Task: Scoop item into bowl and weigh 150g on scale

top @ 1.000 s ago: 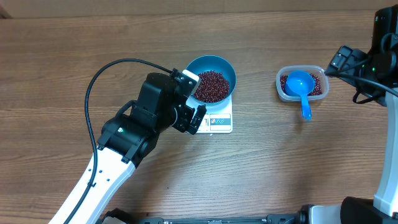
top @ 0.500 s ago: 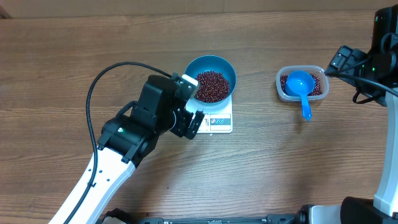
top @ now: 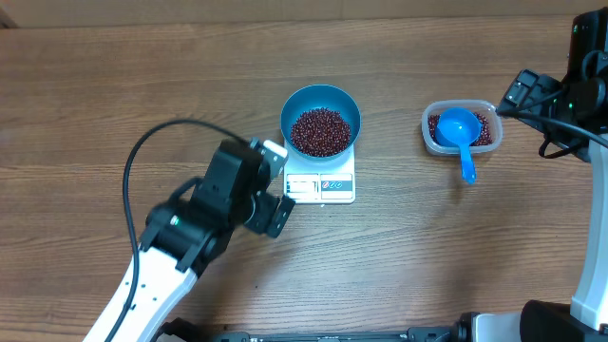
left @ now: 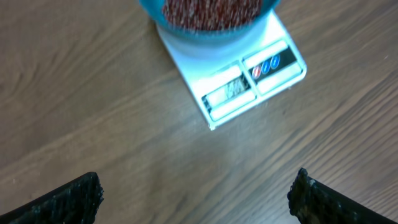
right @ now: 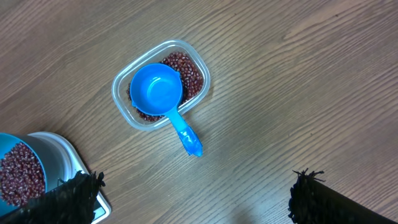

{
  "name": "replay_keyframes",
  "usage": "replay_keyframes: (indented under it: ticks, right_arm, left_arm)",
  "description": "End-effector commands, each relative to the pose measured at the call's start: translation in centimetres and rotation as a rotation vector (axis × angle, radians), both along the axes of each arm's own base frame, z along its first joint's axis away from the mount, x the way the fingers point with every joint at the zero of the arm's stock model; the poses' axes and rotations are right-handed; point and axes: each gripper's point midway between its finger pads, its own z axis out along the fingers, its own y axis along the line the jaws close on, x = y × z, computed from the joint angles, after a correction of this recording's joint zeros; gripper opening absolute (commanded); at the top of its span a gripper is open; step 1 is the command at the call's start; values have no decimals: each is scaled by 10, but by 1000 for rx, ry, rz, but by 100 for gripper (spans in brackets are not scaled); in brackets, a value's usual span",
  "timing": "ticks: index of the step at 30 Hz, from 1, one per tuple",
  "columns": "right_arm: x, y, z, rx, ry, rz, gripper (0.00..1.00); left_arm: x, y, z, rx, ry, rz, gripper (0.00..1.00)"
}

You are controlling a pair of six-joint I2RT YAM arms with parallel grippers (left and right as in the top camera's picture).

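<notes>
Blue bowl [top: 323, 95], heaped with red-brown beans [top: 320, 131], sits on the white scale [top: 332, 182] mid-counter [top: 114, 95]. The left arm [top: 204, 204] ends just left of the scale's front corner, touching nothing. Well to the right, a clear tub [top: 427, 133] holds more beans and a blue scoop [top: 456, 126].

Left wrist: left fingers [left: 68, 199] spread wide and empty over bare wood, scale and bowl ahead.

Right wrist: right fingers [right: 314, 199] spread wide, empty, high above tub and scoop.

Open table [top: 399, 247] lay between the scale [top: 321, 184] and the tub [top: 427, 133]; the left gripper [top: 279, 182] crowded the scale's left side
</notes>
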Motion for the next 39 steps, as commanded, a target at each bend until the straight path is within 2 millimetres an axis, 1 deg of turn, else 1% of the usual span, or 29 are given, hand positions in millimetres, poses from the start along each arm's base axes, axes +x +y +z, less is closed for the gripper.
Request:
replay_keyframes:
  ticks: [1, 7, 10, 15, 18, 24, 27, 34, 39]
  right_arm:
    - [1, -1, 2, -10, -9, 5, 100]
    - [1, -1, 2, -10, -9, 5, 100]
    - [1, -1, 2, -10, -9, 5, 100]
    - [1, -1, 2, -10, -9, 5, 100]
    - [1, -1, 2, -10, -9, 5, 100]
    - [1, -1, 2, -10, -9, 5, 100]
    - [1, -1, 2, -10, -9, 5, 100]
    - [1, -1, 2, -10, -9, 5, 100]
    - [1, -1, 2, -10, -9, 5, 100]
  left_arm:
    - [-17, 15, -16, 14, -4, 19, 100]
    - [-39, 26, -48, 9, -7, 20, 100]
    - [-45, 29, -59, -14, -37, 19, 100]
    - [-52, 27, -73, -88, -109, 15, 99]
    - [-53, 28, -76, -127, -164, 22, 99]
    - [-57, 30, -74, -186, -267, 19, 99]
    - [-60, 31, -69, -212, -316, 18, 99]
    - [-57, 44, -50, -279, -452, 69, 100]
    - [-50, 59, -32, -317, -584, 138, 99]
